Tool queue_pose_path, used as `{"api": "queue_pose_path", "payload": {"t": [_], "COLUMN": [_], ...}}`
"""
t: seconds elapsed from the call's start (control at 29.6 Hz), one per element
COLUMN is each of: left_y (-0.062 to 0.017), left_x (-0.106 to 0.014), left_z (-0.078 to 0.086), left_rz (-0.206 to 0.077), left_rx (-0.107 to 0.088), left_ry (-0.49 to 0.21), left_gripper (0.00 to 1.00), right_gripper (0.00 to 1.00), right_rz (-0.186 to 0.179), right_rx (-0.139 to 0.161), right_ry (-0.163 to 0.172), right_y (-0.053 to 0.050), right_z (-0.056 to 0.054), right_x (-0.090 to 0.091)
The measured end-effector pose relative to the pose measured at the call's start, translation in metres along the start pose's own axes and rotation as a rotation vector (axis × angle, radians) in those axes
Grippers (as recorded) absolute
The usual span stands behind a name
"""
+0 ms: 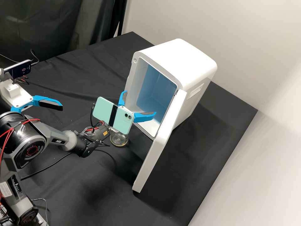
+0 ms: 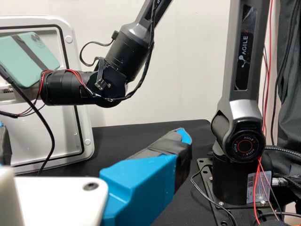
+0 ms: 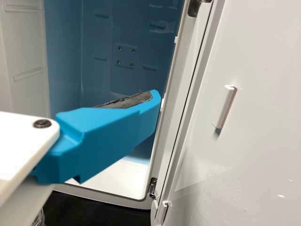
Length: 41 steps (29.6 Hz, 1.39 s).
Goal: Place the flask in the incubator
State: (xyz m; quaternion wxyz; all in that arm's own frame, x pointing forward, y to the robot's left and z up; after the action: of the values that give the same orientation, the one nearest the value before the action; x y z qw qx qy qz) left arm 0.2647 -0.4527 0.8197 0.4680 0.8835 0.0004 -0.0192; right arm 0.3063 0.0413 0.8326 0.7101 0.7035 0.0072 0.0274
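While the right gripper (image 1: 134, 107) hangs spread & empty at the mouth of the white, blue-lined box incubator (image 1: 188, 62), the small clear glass flask (image 1: 120, 139) sits on the black bench (image 1: 78, 78) just in front of the incubator, near its swung-out door (image 1: 163, 131). Left gripper (image 1: 37, 108), also spread w/ nothing held, is well apart from the incubator.

Blue cavity of the white box incubator (image 1: 188, 62) is wide open up front. Its white door (image 1: 160, 138) swings out along one side, hemming in the right gripper (image 1: 140, 102) at the mouth.
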Motion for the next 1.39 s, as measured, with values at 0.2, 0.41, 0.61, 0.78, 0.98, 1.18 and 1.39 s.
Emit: {"api": "queue_pose_path", "payload": {"t": [0.2, 0.41, 0.61, 0.78, 0.98, 1.18, 1.39], "left_y": [-0.0316, -0.0497, -0.0548, -0.0544, -0.0531, -0.0554, -0.0563], "left_x": [-0.030, -0.036, -0.034, -0.030, -0.024, -0.021, -0.020], "left_z": [-0.013, -0.015, -0.017, -0.022, -0.042, -0.070, -0.089], "left_rz": [-0.042, -0.131, -0.152, -0.149, -0.139, -0.146, -0.152], "left_rx": [0.004, -0.006, -0.010, -0.013, -0.021, -0.051, -0.064], "left_ry": [0.024, 0.046, 0.055, 0.076, 0.147, 0.249, 0.314], "left_gripper": [1.00, 1.00, 1.00, 1.00, 1.00, 1.00, 1.00], "right_gripper": [1.00, 1.00, 1.00, 1.00, 1.00, 1.00, 1.00], "right_rz": [0.000, 0.000, 0.000, 0.000, 0.000, 0.000, 0.000], "right_rx": [0.000, 0.000, 0.000, 0.000, 0.000, 0.000, 0.000], "right_ry": [0.000, 0.000, 0.000, 0.000, 0.000, 0.000, 0.000], "right_y": [0.000, 0.000, 0.000, 0.000, 0.000, 0.000, 0.000], "right_z": [0.000, 0.000, 0.000, 0.000, 0.000, 0.000, 0.000], "right_x": [0.000, 0.000, 0.000, 0.000, 0.000, 0.000, 0.000]}}
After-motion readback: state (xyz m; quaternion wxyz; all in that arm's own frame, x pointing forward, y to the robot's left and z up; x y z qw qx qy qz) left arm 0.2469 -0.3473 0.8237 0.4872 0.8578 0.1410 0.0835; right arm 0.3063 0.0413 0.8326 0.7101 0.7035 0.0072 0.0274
